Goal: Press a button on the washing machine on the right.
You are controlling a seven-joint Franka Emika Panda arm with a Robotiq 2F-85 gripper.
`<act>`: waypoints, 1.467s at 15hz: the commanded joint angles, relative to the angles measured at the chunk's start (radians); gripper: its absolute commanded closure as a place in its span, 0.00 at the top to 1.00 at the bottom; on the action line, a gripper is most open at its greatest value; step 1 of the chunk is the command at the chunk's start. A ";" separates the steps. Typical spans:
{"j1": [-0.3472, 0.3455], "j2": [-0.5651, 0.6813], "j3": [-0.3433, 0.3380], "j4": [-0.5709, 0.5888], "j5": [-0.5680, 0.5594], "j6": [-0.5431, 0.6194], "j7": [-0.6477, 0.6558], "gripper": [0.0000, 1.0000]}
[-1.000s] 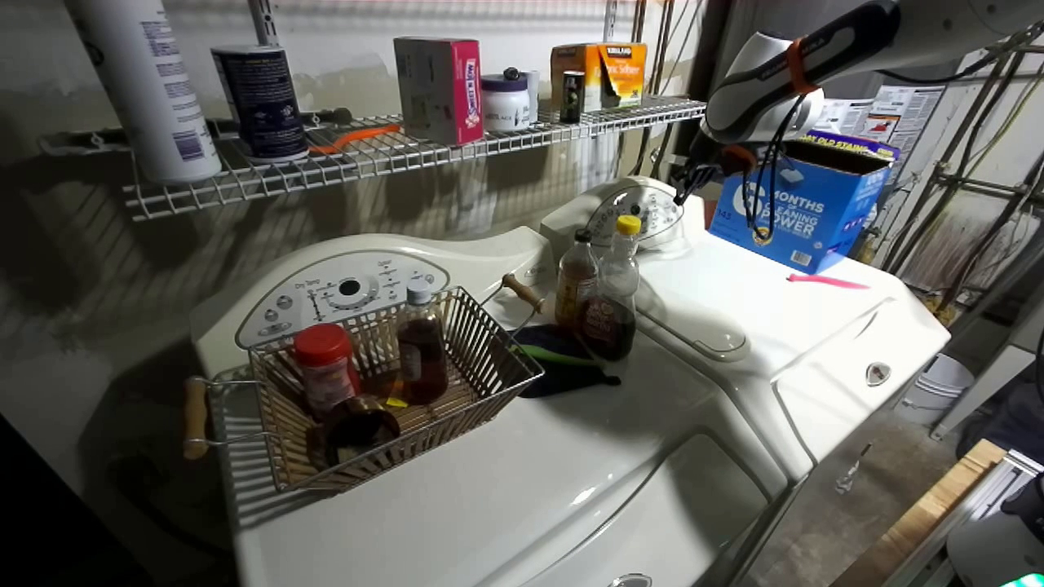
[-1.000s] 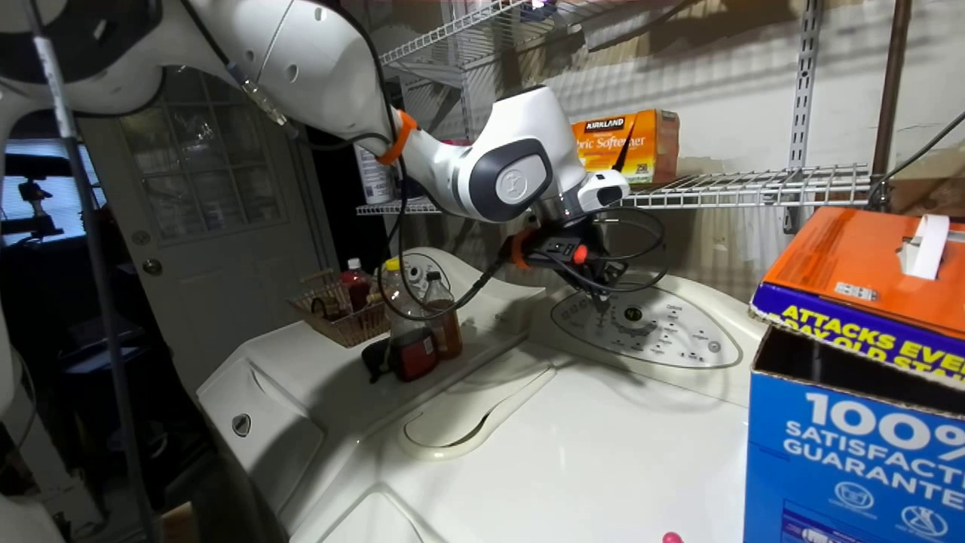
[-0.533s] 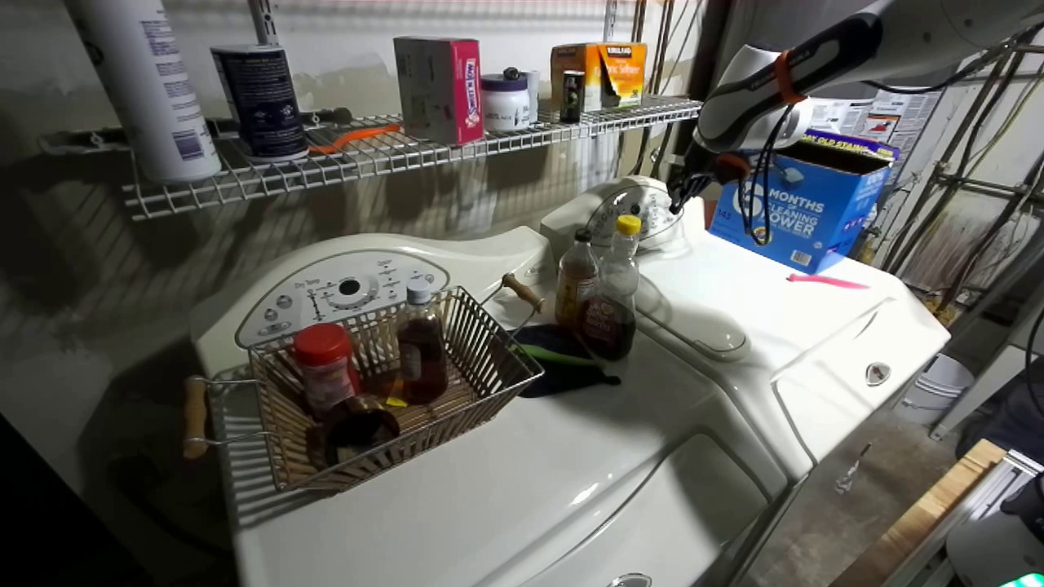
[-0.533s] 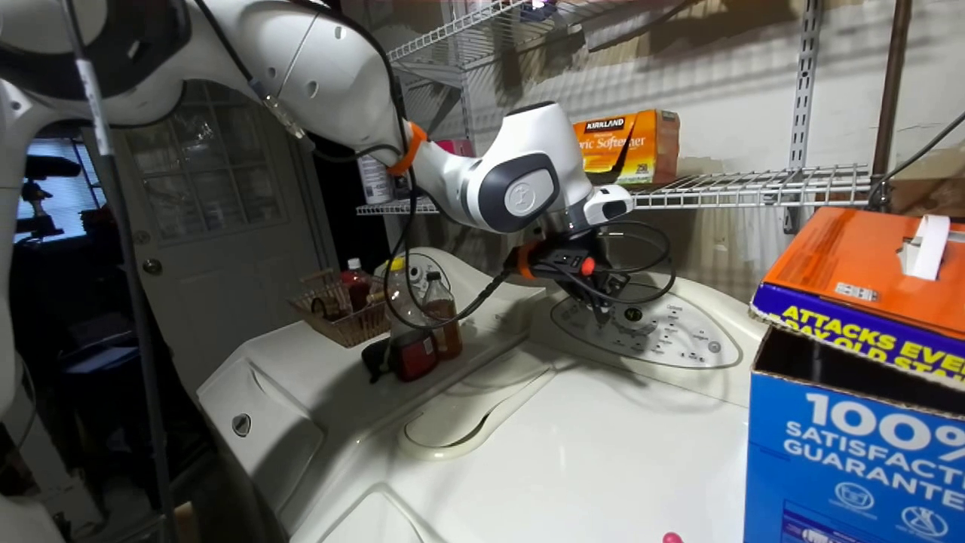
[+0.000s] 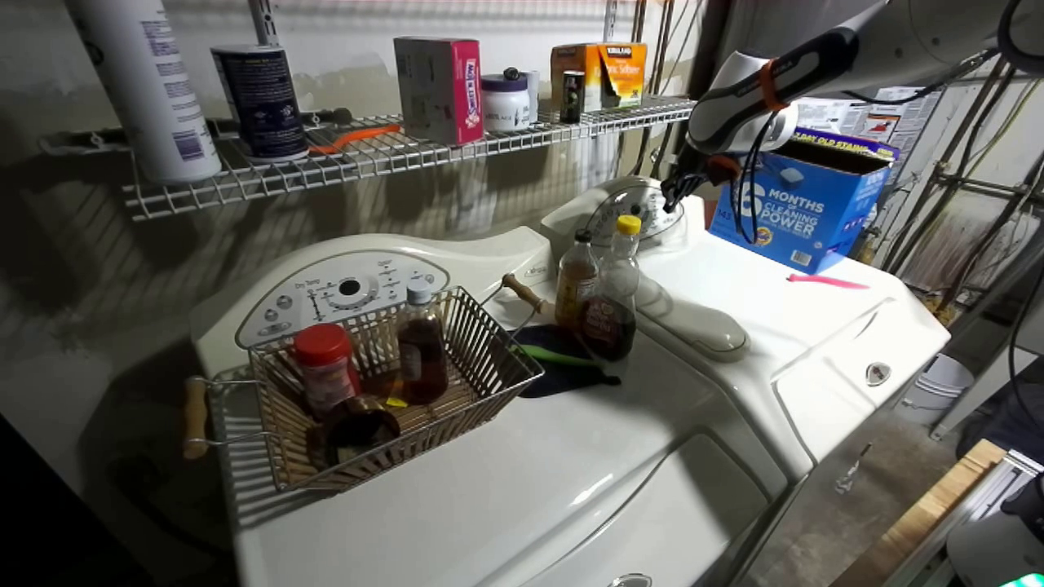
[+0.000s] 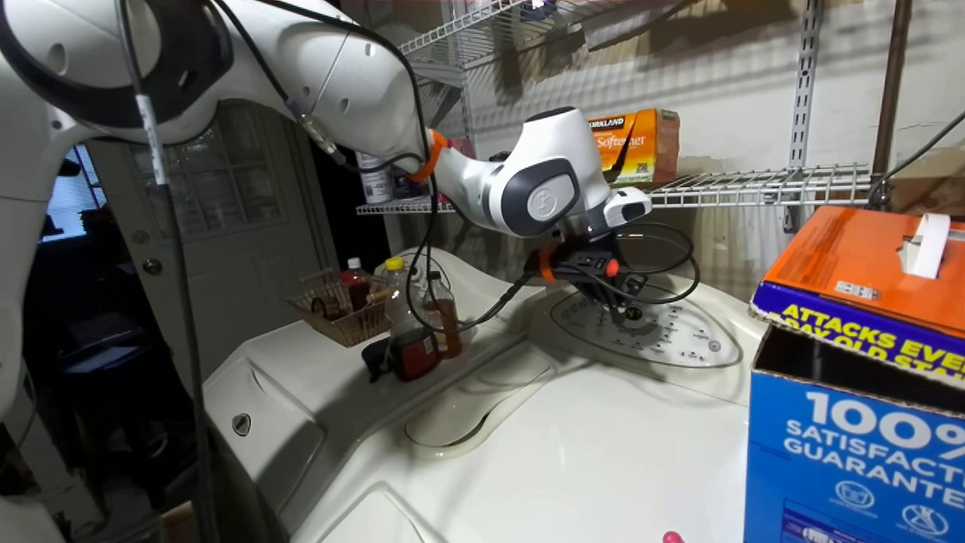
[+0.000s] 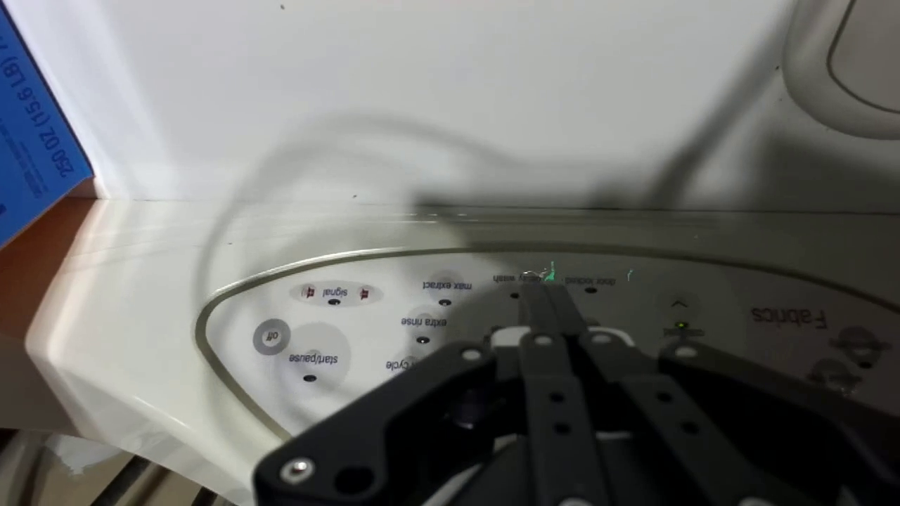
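The washing machine is the white appliance on the right (image 5: 734, 273), and it also shows in the other views (image 6: 618, 445) (image 7: 436, 77). Its hump-shaped console panel (image 6: 678, 339) has a dark round knob or display (image 6: 633, 314) and small labelled buttons. In the wrist view the labels appear upside down: the grey off button (image 7: 271, 336), start/pause button (image 7: 314, 360) and max extract button (image 7: 445, 284) lie left of the fingers. My gripper (image 7: 545, 287) is shut with nothing between its fingers, its tips over the panel by "delay wash". I cannot tell whether they touch. The gripper also shows in both exterior views (image 5: 672, 202) (image 6: 617, 308).
A blue detergent box (image 5: 803, 204) stands beside the console, with its orange lid (image 6: 867, 264) open. Two bottles (image 5: 610, 306) and a wire basket (image 5: 408, 383) stand on the neighbouring appliance. A wire shelf (image 6: 754, 188) runs above. A pink object (image 5: 828, 281) lies on the washer.
The arm and gripper have moved along the console, rightward in one exterior view and slightly leftward in the other, closer to the dark knob. The objects around have not moved.
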 commanded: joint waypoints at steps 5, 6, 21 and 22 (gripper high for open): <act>-0.026 0.107 0.024 0.153 0.002 -0.068 -0.024 0.00; -0.029 0.115 0.026 0.164 0.005 -0.066 -0.025 0.00; -0.042 0.229 0.029 0.311 0.007 -0.086 -0.014 0.00; -0.042 0.235 0.029 0.319 0.006 -0.086 -0.013 0.00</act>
